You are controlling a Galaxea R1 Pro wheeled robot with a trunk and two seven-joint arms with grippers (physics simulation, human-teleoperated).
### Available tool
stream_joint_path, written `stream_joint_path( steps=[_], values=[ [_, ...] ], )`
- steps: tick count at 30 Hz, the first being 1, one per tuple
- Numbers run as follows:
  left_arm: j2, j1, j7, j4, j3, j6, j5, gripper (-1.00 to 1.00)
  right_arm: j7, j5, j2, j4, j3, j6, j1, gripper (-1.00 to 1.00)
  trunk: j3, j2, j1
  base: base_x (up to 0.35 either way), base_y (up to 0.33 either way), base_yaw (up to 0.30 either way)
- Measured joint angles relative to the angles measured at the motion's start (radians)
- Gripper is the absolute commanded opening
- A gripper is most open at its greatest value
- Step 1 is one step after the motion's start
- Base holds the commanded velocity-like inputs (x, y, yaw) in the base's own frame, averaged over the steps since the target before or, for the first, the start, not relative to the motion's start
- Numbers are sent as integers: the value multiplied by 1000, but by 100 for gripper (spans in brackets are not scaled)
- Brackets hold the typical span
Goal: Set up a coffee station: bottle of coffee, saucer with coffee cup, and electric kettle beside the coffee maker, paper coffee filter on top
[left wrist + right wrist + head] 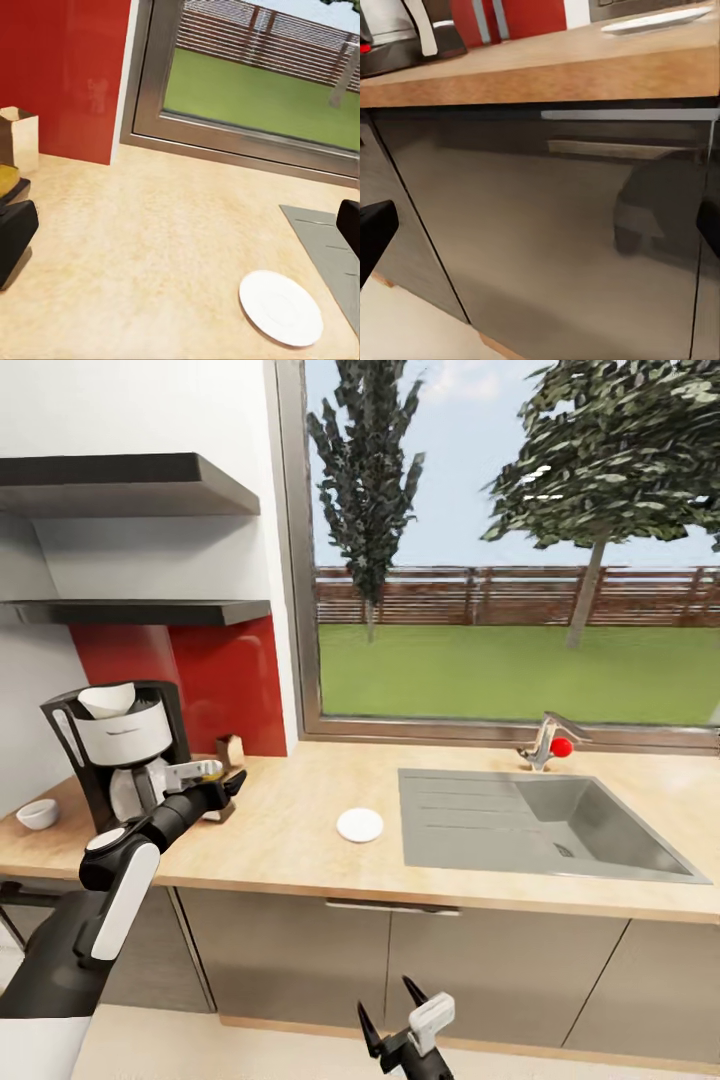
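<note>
The coffee maker [120, 752] stands at the left of the kitchen countertop [290, 860], with the white paper coffee filter [107, 700] in its top. The coffee cup [37, 814] sits on the counter to its left. The saucer [360, 825] [280, 307] lies bare towards the sink. My left gripper [228, 785] [187, 221] is open just right of the coffee maker. The yellow cap of the bottle of coffee [207, 768] [7, 180] touches its wall-side finger, and the body is mostly hidden. My right gripper [392, 1010] [540, 225] hangs open before the cabinet front. The kitchen shelf [140, 612] is bare.
A small brown-and-cream box [231, 750] [21, 139] stands against the red backsplash [225, 680]. A steel sink [530, 825] with a tap [545, 742] fills the counter's right half. A window runs behind it. Grey cabinet fronts [547, 225] face my right wrist camera.
</note>
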Motion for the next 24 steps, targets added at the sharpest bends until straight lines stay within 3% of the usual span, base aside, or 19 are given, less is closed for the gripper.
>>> stream_joint_path(
  steps=[6, 14, 19, 24],
  values=[
    [0, 0, 0, 0, -3, 0, 0, 100, 0, -3, 0, 1, -2, 0, -55, 100, 0, 0, 0, -37, 14, 0],
    [2, 0, -1, 2, 0, 3, -1, 100, -6, -8, 0, -1, -6, 0, -220, 100, 0, 0, 0, -1, 0, 0],
    [3, 0, -1, 8, 1, 3, -2, 100, -89, -11, 0, -1, -11, 0, -304, 100, 0, 0, 0, 0, 0, 0],
    [3, 0, -1, 9, 0, 4, -1, 100, -117, -10, 0, -2, -12, 0, -350, 100, 0, 0, 0, 0, 0, 0]
  ],
)
